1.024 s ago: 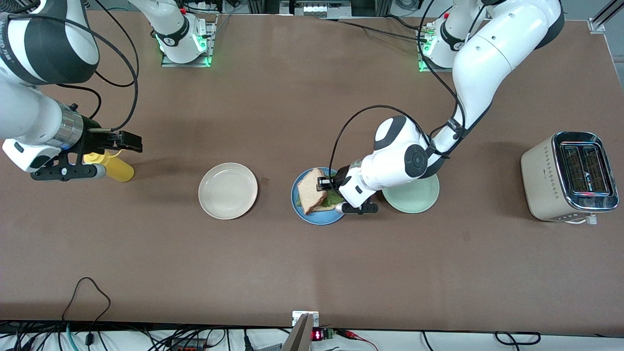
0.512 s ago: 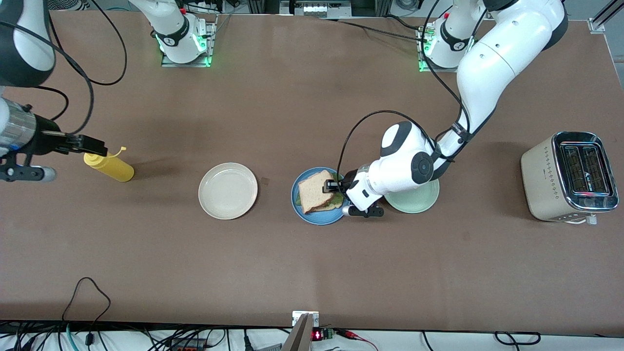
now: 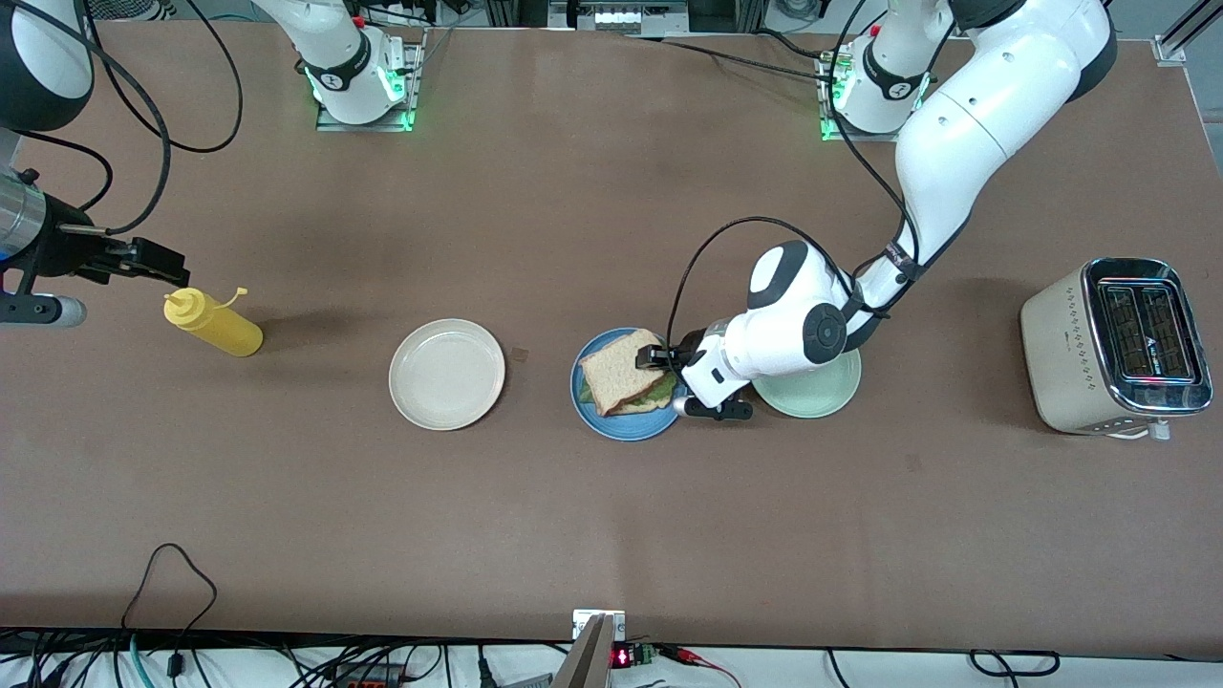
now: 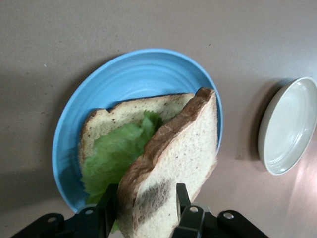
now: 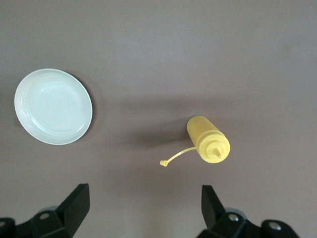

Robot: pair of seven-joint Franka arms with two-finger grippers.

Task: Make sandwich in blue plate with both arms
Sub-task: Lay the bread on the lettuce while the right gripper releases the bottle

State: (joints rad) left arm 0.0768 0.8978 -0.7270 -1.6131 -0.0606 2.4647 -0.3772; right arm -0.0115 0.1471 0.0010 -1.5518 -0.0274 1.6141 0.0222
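Low over the middle of the table, the left arm point(image 3: 955, 124) comes down from its base at the top edge, folds at the elbow and turns its wrist sideways so the left gripper point(image 3: 654, 357) points across the blue plate point(image 3: 589, 413) toward the right arm's end. In the left wrist view its two black fingers point(image 4: 181, 201) flank the crust end of the top bread slice point(image 4: 173, 168); whether they pinch it or stand just clear of it cannot be told. That slice leans tilted, its one edge raised, over the lettuce point(image 4: 116, 153) and the lower slice point(image 4: 131, 111), which lie flat in the plate. Together they make the sandwich point(image 3: 623, 375), in the blue plate near the table's centre. A pale green plate point(image 3: 812, 392) lies just beside the blue one toward the left arm's end, partly under the wrist. A beige plate point(image 3: 446, 374) lies toward the right arm's end.

The right arm point(image 3: 38, 57) waits over its end edge of the table, forearm level, with the right gripper point(image 3: 158, 263) above the yellow squeeze bottle point(image 3: 212, 326), fingers point(image 5: 74, 206) spread wide and holding nothing. A toaster point(image 3: 1113, 346) stands near the left arm's end edge.
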